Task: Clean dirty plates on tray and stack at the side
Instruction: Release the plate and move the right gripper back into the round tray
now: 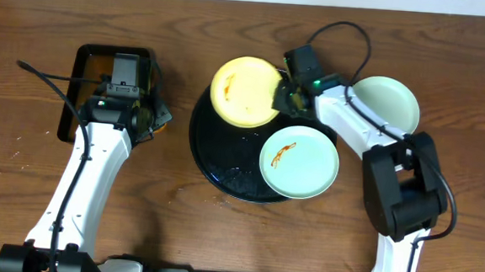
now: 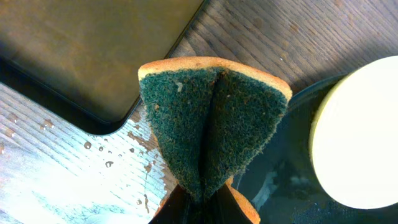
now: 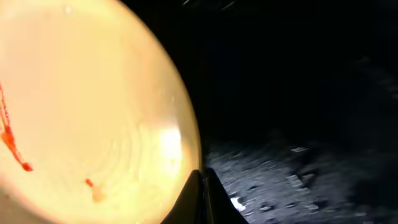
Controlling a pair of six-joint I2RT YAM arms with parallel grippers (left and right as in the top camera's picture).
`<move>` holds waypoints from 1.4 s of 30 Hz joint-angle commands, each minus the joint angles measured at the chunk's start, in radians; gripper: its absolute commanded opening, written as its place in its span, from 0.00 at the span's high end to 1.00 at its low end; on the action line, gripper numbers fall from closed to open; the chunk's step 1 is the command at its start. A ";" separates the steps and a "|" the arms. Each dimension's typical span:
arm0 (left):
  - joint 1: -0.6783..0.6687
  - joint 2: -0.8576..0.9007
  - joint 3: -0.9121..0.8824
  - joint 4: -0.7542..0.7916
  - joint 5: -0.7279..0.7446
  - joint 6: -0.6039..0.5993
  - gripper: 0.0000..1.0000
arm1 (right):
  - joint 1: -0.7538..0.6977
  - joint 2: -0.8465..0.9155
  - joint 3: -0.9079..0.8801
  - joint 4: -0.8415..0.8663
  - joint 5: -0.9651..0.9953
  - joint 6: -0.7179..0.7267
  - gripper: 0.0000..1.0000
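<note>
The pale yellow plate (image 1: 245, 90) stands tilted over the far left part of the round black tray (image 1: 216, 155). It carries thin orange-red sauce streaks (image 3: 12, 140). My right gripper (image 1: 289, 95) is shut just beside its right rim, and the right wrist view shows the jaws closed next to that edge (image 3: 202, 193). A mint-blue plate (image 1: 300, 162) with an orange smear lies flat on the tray's near right part. A second mint-blue plate (image 1: 388, 101), with no smear showing, rests on the wood to the right. My left gripper (image 2: 202, 200) is shut on a folded green-and-orange sponge (image 2: 211, 124), left of the tray.
A rectangular black tray (image 1: 81, 84) of brownish liquid sits at the far left, just behind my left gripper. Water drops and a wet sheen (image 2: 93, 155) cover the wood beside it. Bare wood tabletop (image 1: 466, 74) lies at the far right.
</note>
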 commanded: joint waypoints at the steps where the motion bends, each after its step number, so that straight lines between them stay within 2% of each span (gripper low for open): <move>1: 0.004 -0.003 -0.011 -0.003 -0.001 -0.005 0.92 | 0.035 0.011 -0.001 -0.013 -0.025 -0.051 0.99; 7: 0.004 -0.003 -0.011 -0.003 -0.001 -0.005 0.92 | 0.071 0.011 -0.001 -0.101 -0.034 -0.084 0.99; 14: 0.004 -0.003 -0.011 -0.003 -0.001 -0.005 0.92 | 0.077 -0.006 0.006 -0.176 -0.170 -0.224 0.99; 23: 0.004 -0.003 -0.011 -0.002 -0.001 -0.005 0.92 | 0.063 -0.178 0.067 -0.310 -0.196 -0.310 0.96; 32: 0.004 -0.003 -0.011 -0.002 -0.001 -0.004 0.92 | 0.104 -0.228 0.055 -0.740 -0.193 -0.378 0.99; 35: 0.004 -0.003 -0.011 0.004 -0.001 -0.005 0.92 | 0.134 -0.227 0.045 -0.822 -0.193 -0.417 0.99; 38: 0.004 -0.003 -0.011 0.009 -0.001 -0.005 0.92 | 0.178 -0.227 0.030 -0.843 -0.193 -0.496 0.99; 42: 0.004 -0.003 -0.011 0.008 -0.001 -0.005 0.92 | 0.232 -0.227 -0.001 -0.816 -0.192 -0.518 0.99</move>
